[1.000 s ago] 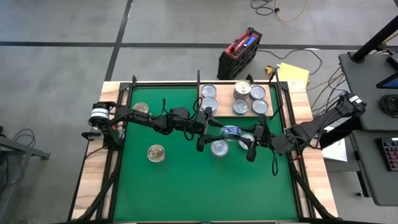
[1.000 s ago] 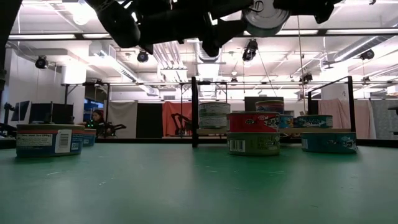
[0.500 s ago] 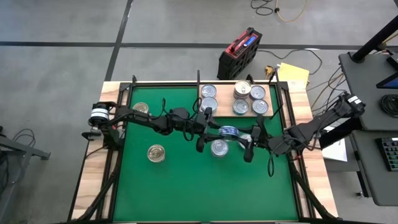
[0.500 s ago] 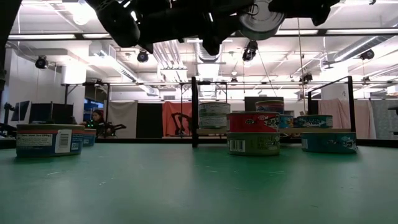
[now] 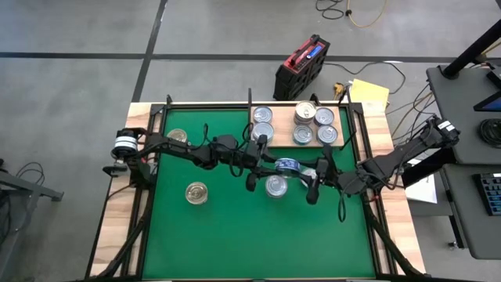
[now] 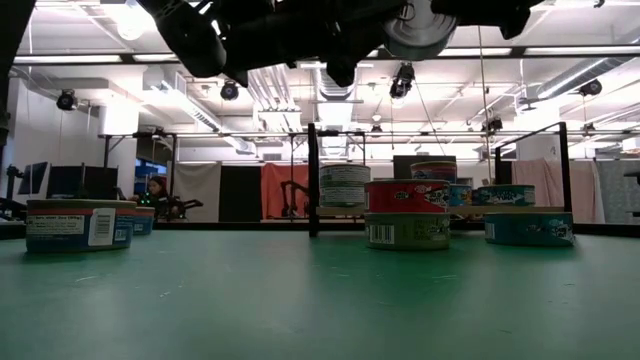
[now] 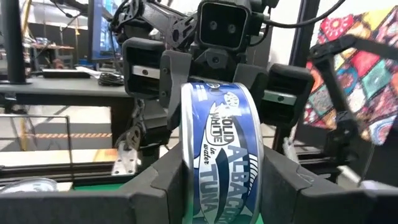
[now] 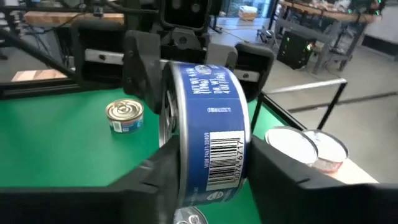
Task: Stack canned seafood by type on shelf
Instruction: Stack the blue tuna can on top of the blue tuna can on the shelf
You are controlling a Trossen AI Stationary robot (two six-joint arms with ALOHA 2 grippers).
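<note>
Glossy blue-labelled metal tin (image 7: 222,155); matt green mat (image 5: 235,235), probably felt.

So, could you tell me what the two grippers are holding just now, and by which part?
Both hold one blue-sided round metal tuna tin, turned on edge above the green mat: left gripper and right gripper each clamp its flat faces.

Wooden table frame (image 5: 117,235) carries a large green mat (image 5: 235,235). On the mat: gold-lidded tin (image 5: 196,193) at left centre, another tin (image 5: 178,136) near the far-left corner, and a silvery-lidded tin (image 5: 275,186) mid-mat. Pale wood shelf (image 5: 283,135) sits at the far edge, holding six-odd tins (image 5: 323,117), one spot stacked (image 5: 305,113).
</note>
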